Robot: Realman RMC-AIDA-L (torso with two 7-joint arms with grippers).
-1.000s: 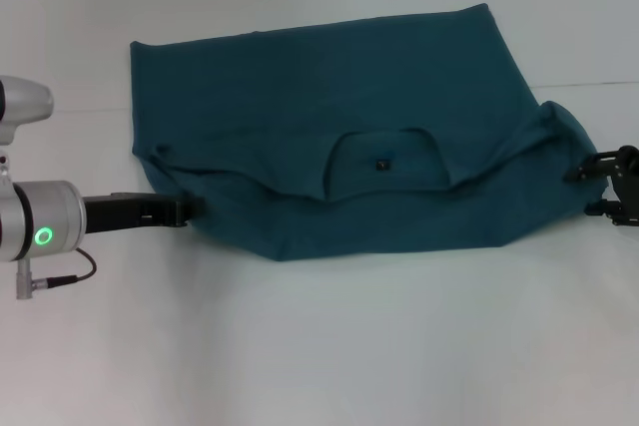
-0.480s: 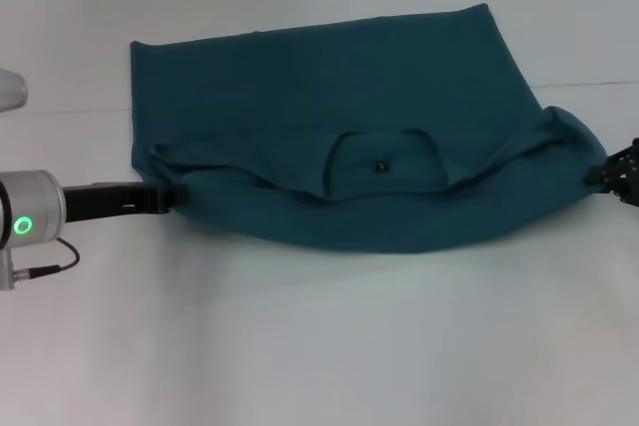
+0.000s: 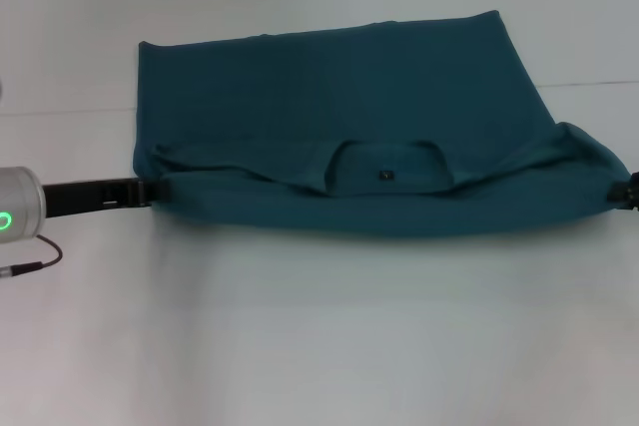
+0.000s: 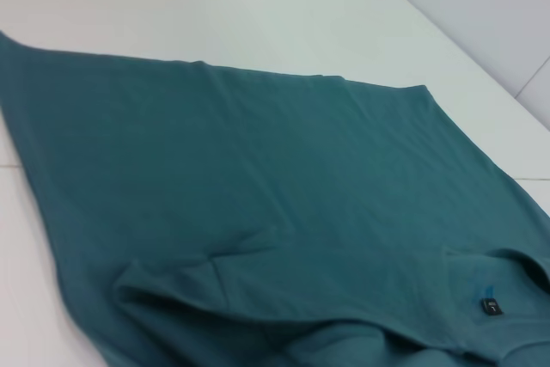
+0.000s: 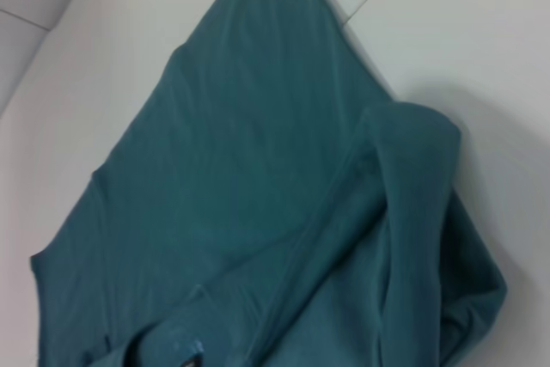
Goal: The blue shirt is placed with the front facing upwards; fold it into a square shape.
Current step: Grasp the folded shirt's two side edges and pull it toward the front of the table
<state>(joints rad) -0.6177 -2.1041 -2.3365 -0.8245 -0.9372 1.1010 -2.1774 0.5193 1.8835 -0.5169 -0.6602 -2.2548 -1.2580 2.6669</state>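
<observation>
The blue shirt [image 3: 339, 97] lies spread across the white table, with its collar half folded over toward me so the round neck and small dark label [image 3: 384, 175] face up. My left gripper [image 3: 152, 190] is shut on the folded edge at the shirt's left end. At the right border of the head view, my right gripper [image 3: 630, 193] holds the right end, where the cloth bunches into a lifted corner. Between them the folded edge runs taut and nearly straight. The left wrist view shows the shirt [image 4: 258, 195] and its label [image 4: 488, 307]. In the right wrist view the cloth [image 5: 241, 195] covers much of the frame and no fingers show.
The white table [image 3: 319, 346] extends around the shirt, with a thin seam line [image 3: 589, 85] running across it at the back. Nothing else lies on it.
Both grippers have moved outward, away from each other, pulling the shirt's ends with them. The sagging folded edge has stretched wider and straighter.
</observation>
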